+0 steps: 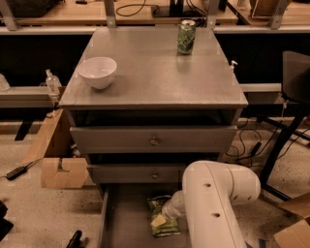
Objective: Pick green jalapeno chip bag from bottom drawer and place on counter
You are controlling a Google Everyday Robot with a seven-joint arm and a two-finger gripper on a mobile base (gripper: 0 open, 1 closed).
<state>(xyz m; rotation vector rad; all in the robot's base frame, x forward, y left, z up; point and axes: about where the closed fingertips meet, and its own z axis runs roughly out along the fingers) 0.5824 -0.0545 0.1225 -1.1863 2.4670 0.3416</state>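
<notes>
The green jalapeno chip bag (157,204) lies flat on the grey floor of the open bottom drawer (127,219), right of the drawer's middle. My white arm comes in from the lower right, and its big elbow housing hides the right part of the drawer. My gripper (166,216) is down in the drawer, right on top of the bag. The bag's lower end (167,230) shows below it. The counter (155,77) is the grey top of the cabinet above.
A white bowl (97,71) stands at the counter's left and a green drink can (186,37) at its back right. Both knobbed drawers are shut. A cardboard box (62,170) sits on the floor at left, a dark chair (293,82) at right, and a wooden bench (63,10) behind.
</notes>
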